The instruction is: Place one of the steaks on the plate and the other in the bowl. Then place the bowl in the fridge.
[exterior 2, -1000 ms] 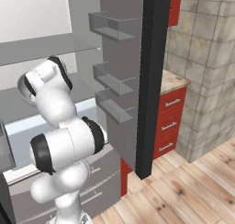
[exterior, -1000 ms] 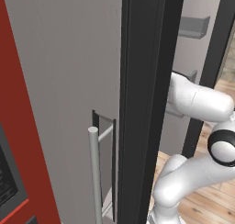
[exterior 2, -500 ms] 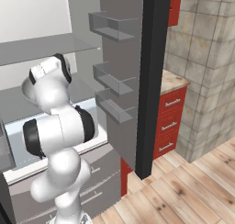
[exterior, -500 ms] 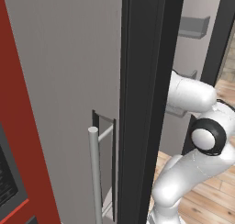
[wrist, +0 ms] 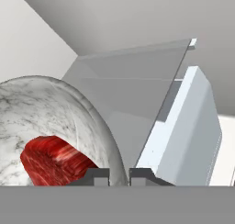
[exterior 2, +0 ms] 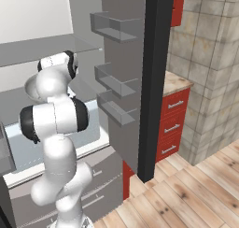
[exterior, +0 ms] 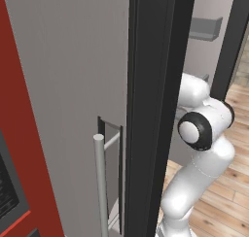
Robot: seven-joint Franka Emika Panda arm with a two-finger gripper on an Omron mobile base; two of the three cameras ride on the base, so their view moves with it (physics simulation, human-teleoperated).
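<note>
Now last step: tool (wrist: pixel 119 176) pinches bowl (wrist: pixel 69 113) rim, steak (wrist: pixel 53 161) inside at 7 o'clock. You set bowl on fridge (exterior 2: pixel 46 45) shelf, then release.

White arm (exterior 2: pixel 56 129) bent at elbow, reaching forward; tool (wrist: pixel 119 175) fingers seemingly pinched close together
</note>
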